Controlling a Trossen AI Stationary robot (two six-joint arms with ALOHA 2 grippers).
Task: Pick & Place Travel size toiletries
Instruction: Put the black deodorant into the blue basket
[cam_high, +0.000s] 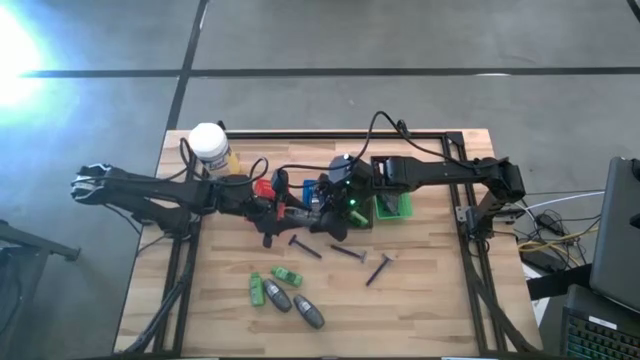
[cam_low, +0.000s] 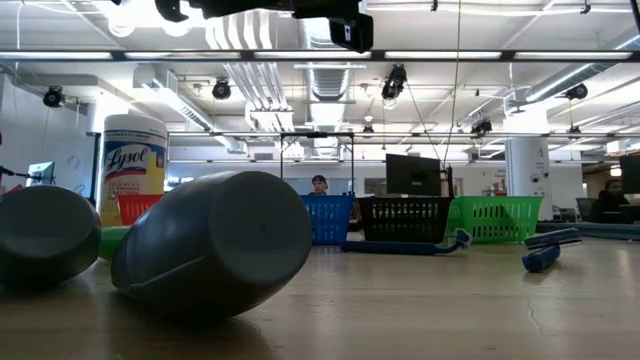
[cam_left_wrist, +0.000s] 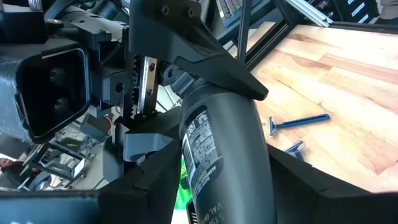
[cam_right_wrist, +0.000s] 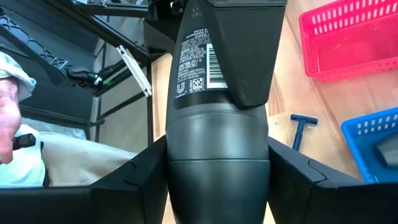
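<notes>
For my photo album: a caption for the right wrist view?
Both pincers grip one grey oval bottle above a razor.

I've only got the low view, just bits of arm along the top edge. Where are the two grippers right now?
Observer: In the high view they meet over the middle of the table, left gripper facing right gripper.
Operator: Are they holding anything?
Observer: One grey bottle, printed label showing. Each wrist view shows it clamped by that arm's own fingers, with the other gripper on its far end.
Operator: How many razors are lying loose?
Observer: Three razors, spread in a row just in front of the arms.
</notes>
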